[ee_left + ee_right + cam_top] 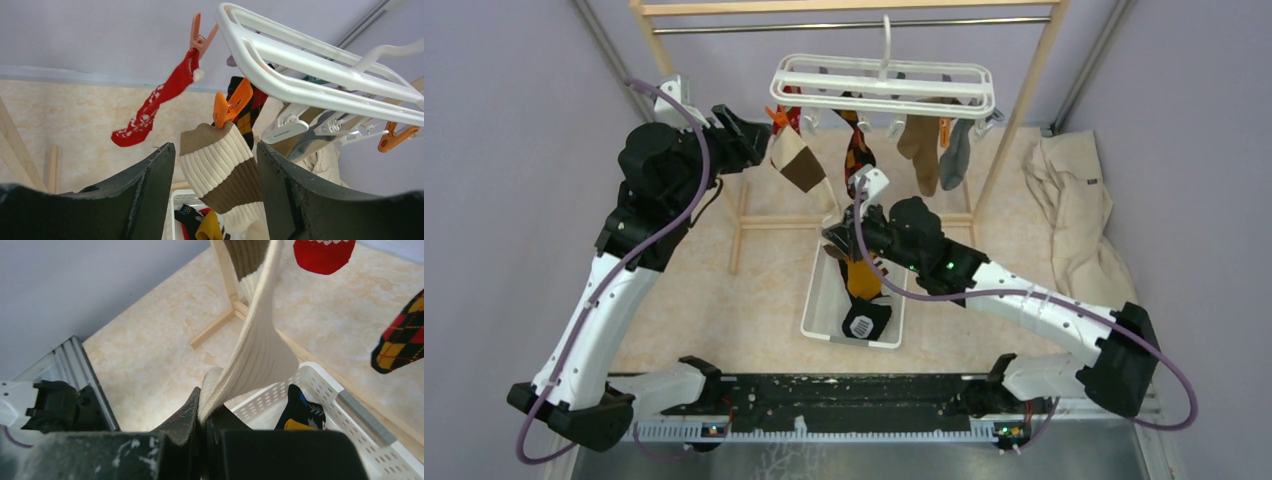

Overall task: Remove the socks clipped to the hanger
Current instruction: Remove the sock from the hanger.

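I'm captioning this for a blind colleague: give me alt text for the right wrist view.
The right gripper is shut on the lower end of a cream and brown sock that stretches up out of frame. A white basket sits below right; a red sock and an argyle sock hang above.

1. The top external camera sits high, above and behind the arm bases (686, 385), looking down and forward toward the far wall (724, 60). From well back it takes in the whole worktop (724, 325), the wooden rack (1024, 100) and the white hanger (884, 85).
2. The left wrist camera looks slightly downward between the spread fingers (150, 190) of the left claw (215, 150), close beside the hanger's end and facing the worktop beyond.
3. The right wrist camera looks along the right claw (204, 412), slanting down across the worktop, very near the striped sock's (260, 340) cream toe pinched there.
4. All three views share that striped sock, the red sock (150, 107), the argyle sock (400, 345) and the white basket (320, 385).
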### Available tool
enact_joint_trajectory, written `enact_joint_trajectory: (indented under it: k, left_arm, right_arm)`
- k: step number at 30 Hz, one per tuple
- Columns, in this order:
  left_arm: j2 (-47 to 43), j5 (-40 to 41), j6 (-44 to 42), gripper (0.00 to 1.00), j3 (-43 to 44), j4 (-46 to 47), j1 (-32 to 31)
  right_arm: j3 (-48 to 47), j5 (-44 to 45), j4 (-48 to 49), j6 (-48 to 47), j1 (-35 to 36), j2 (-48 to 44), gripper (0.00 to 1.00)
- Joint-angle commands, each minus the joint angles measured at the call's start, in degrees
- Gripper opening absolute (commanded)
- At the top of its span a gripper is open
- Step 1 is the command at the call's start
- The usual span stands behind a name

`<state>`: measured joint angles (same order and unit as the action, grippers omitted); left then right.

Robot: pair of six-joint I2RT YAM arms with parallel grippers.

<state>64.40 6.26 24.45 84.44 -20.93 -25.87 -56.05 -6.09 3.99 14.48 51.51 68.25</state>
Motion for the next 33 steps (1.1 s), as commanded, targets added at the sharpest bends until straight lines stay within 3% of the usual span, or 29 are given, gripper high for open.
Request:
enact_joint_trajectory:
  k: [1, 6, 16, 24, 33]
  left_arm:
    - [0.2, 3.1, 1.4, 0.68, 2.5, -1.0, 0.1]
    - [1.5, 5.6, 2.2, 0.68, 3.5, -3.0, 0.1]
    - [2.7, 5.5, 3.4, 0.67, 2.7, -2.9, 0.1]
    - [3.3, 3.8, 4.5, 0.66, 1.6, -0.1, -0.3]
    - [6.0, 4.6, 3.2, 0.66, 0.9, 5.2, -1.5]
  right_arm:
    - [-5.4, 17.2, 0.4, -2.4, 6.1, 3.8, 0.0]
    - [-10.0, 28.3, -0.6, -4.1, 11.4, 8.9, 0.0]
    - [-19.4, 40.8, -3.6, -5.8, 16.1, 17.9, 0.0]
    - [-25.7, 44.8, -6.8, -7.6, 17.8, 23.4, 0.0]
    - [-26.1, 45.0, -6.3, -7.6, 18.5, 24.4, 0.0]
